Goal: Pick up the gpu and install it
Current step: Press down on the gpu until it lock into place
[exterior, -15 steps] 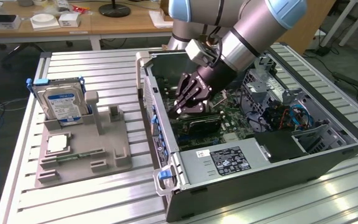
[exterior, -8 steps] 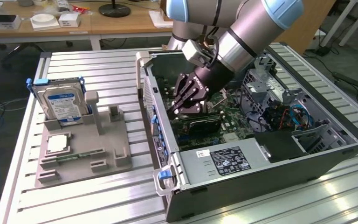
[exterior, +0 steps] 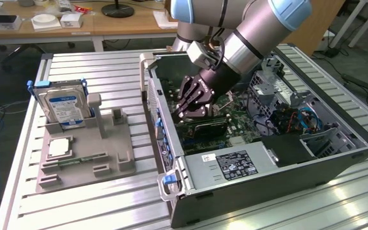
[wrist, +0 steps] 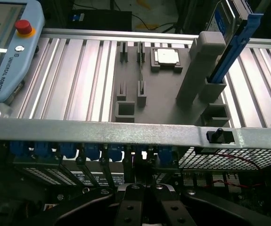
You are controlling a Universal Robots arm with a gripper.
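The robot arm is reaching down into the open computer case (exterior: 260,158), which is lying on its side on the slatted metal table (exterior: 75,201). Its gripper (exterior: 193,108) is sitting low inside the case, just above the green motherboard (exterior: 238,125), with its fingers (wrist: 130,205) pressed together in the closed position. The graphics card (exterior: 203,127) is lying directly beneath the gripper as a dark flat board, resting down at the motherboard near the case's rear wall; whether the fingers are actually pinching its edge cannot be told, since the gripper is hiding the contact. In the wrist view the closed fingers are pointing toward the row of blue slot clips (wrist: 93,151) along the case's rear edge. On the exterior view's left, well apart from the case, a grey holder tray (exterior: 85,153) is resting on the table. A silver hard drive (exterior: 64,106) with a blue label is standing upright in it, a square processor chip (exterior: 61,147) is lying flat in front of the drive, and a narrow green memory stick (exterior: 82,159) is lying near the chip. A teach pendant (wrist: 8,47) with a red button is sitting to the left of the tray in the wrist view.
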